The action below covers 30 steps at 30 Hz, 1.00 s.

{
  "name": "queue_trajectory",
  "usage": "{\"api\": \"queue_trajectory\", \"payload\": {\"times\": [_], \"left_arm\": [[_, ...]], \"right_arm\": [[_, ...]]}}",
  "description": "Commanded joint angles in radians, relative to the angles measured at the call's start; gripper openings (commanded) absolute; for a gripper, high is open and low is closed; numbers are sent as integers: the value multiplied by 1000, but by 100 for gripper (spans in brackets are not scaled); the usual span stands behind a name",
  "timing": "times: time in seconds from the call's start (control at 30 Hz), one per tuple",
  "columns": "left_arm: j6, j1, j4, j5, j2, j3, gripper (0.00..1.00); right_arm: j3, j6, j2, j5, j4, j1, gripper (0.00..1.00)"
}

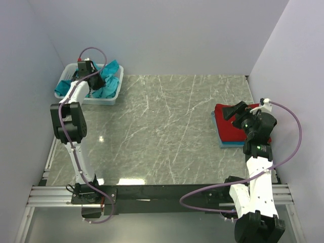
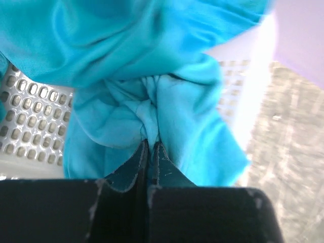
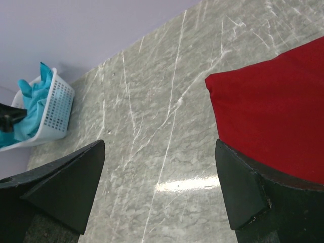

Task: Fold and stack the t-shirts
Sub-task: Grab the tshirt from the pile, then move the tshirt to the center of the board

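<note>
Crumpled teal t-shirts point(image 1: 105, 81) fill the white mesh basket point(image 1: 112, 99) at the far left of the table. My left gripper point(image 1: 92, 75) reaches down into that basket. In the left wrist view my left gripper point(image 2: 151, 147) is shut, pinching a bunched fold of a teal t-shirt point(image 2: 152, 91) between its tips. At the right, a folded red t-shirt point(image 1: 229, 129) lies on top of a folded blue t-shirt point(image 1: 230, 145). My right gripper point(image 1: 237, 110) hovers over the red t-shirt point(image 3: 273, 111), and my right gripper point(image 3: 161, 169) stands open with nothing in it.
The basket wall point(image 2: 30, 121) shows at the left of the left wrist view. The basket point(image 3: 55, 109) also appears far off in the right wrist view. Grey marble tabletop point(image 1: 162, 126) spans between basket and stack. Lilac walls close in on three sides.
</note>
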Motion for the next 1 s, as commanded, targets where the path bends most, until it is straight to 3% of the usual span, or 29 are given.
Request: {"api": "queue_trajectory", "payload": {"times": [0.0,0.3,0.53,0.97], "left_arm": [[-10,-4,-35,57,-120,56,1],[-56,-4,-50,85,-236,166,1],[-117,5,-69,46,-252,342,1],[-199,8,112,80,-334,444,1]], "right_arm": [[21,-8,-5,3,32,0,95],[15,-6,-23,2,31,0,95],[14,-6,-31,3,28,0,95],[15,-8,-43,0,28,0,95]]}}
